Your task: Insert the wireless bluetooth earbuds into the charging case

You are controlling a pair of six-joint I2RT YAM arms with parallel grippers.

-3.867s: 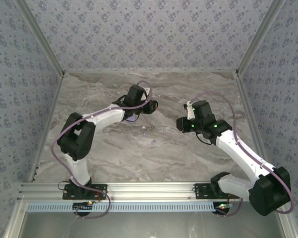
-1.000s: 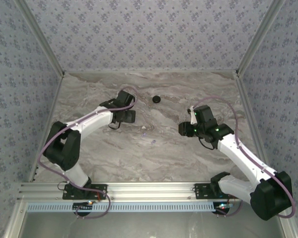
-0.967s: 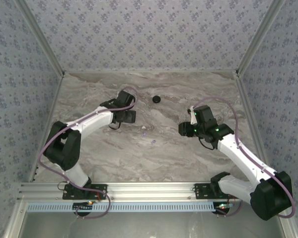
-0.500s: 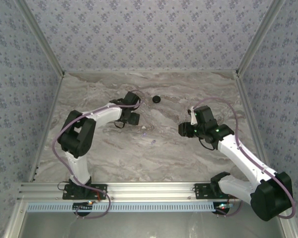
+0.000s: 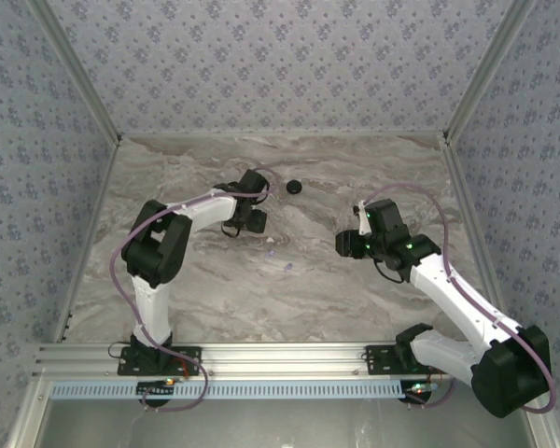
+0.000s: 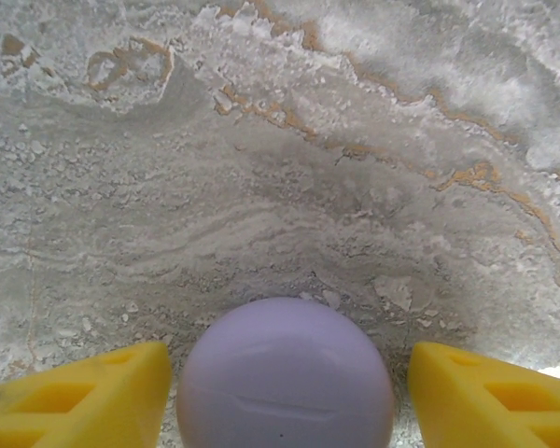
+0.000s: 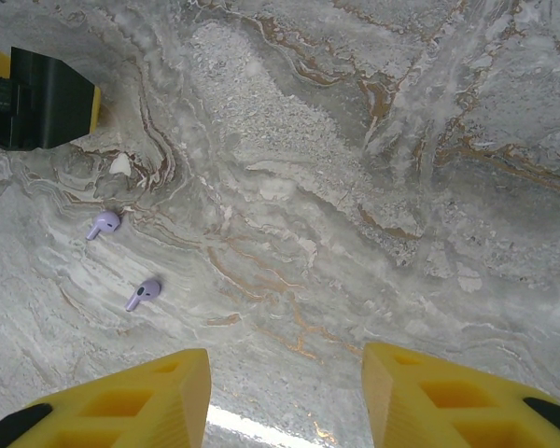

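A metal rail at the marble table's front edge carries both arms. The left arm (image 5: 201,207) reaches toward the far middle, and the right arm (image 5: 448,285) bends in from the right.

The left gripper (image 6: 289,373) is spread around the purple case (image 6: 285,411). The round case sits on the table between the yellow fingers (image 6: 75,401), with a thin gap on each side, so nothing is pinched.

The right gripper (image 7: 285,359) hangs above bare marble with its jaws spread and holds nothing.

A black case (image 5: 294,187) lies just beyond the left gripper, apart from it.

One purple bud (image 7: 104,224) and a second bud (image 7: 143,294) lie loose on the table, close together, between the two grippers and outside any case.
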